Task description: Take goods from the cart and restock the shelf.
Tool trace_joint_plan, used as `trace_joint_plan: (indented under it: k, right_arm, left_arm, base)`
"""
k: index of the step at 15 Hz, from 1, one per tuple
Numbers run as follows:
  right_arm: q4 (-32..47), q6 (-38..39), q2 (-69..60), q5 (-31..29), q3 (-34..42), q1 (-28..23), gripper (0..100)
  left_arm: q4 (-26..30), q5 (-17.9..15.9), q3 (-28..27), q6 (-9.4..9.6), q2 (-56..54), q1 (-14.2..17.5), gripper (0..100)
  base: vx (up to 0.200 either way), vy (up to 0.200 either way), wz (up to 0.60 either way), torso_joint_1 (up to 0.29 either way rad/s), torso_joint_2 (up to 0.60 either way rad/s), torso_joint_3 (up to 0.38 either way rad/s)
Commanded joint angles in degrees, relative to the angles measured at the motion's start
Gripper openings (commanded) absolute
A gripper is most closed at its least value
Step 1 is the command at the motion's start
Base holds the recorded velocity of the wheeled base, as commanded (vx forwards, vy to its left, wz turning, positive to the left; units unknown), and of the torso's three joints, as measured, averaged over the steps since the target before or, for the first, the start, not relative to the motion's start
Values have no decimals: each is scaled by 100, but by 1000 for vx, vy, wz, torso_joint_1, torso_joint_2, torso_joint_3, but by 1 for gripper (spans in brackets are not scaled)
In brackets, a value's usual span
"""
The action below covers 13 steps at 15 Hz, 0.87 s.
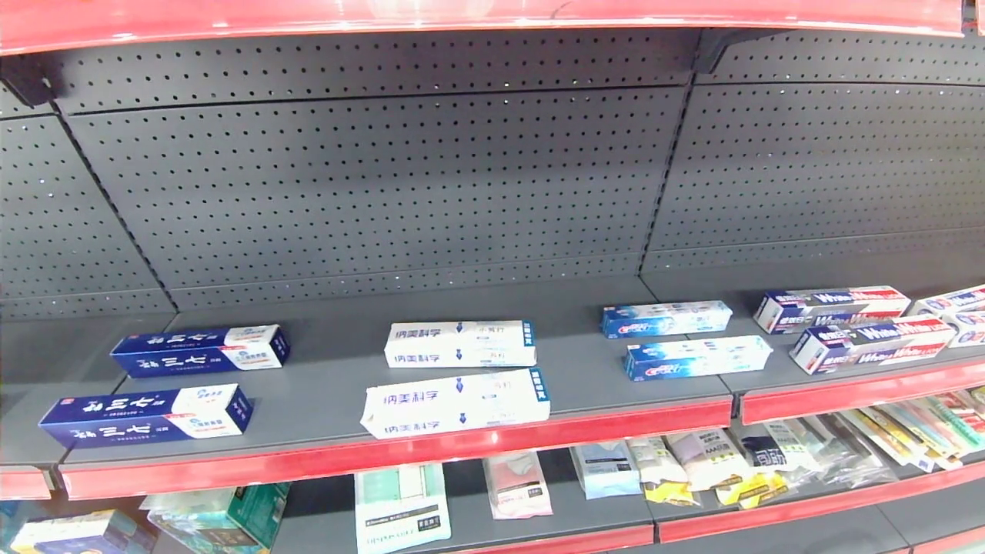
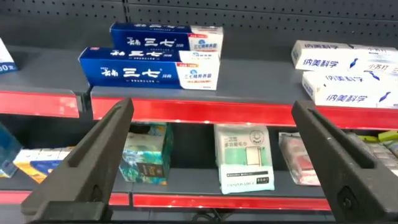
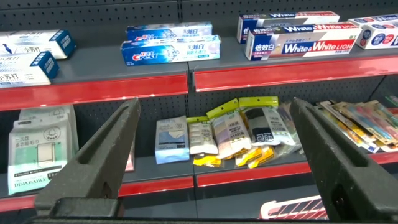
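The left claw (image 2: 211, 106) and right claw (image 3: 216, 102) gape wide, empty. Beyond the left, the grey metal shelf (image 2: 261, 76) carries two dark-blue cardboard toothpaste boxes (image 2: 149, 68) and two white cardboard boxes (image 2: 348, 87). Beyond the right lie two light-blue cardboard boxes (image 3: 171, 50).

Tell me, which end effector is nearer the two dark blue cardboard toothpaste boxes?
Left. The left end effector is in front of the dark blue cardboard toothpaste boxes, slightly lower; the right end effector is farther along, facing the light blue cardboard toothpaste boxes.

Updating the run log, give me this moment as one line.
left gripper open, empty | right gripper open, empty | toothpaste boxes paired on shelf
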Motion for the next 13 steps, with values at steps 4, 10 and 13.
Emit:
trace_joint_plan:
  k: [4,10,13]
  right_arm:
    - [-1,5,2,-2,1,0,100]
    - [-1,5,2,-2,1,0,100]
    - [-1,5,2,-11,1,0,100]
  left_arm:
    - [-9,-43,2,57,27,-1,100]
    - [-17,-52,2,119,27,-1,100]
    - [-26,-61,2,180,27,-1,100]
  base:
    - [0,0,600,2,4,0]
    - [0,0,0,0,0,0]
    - [0,0,0,0,0,0]
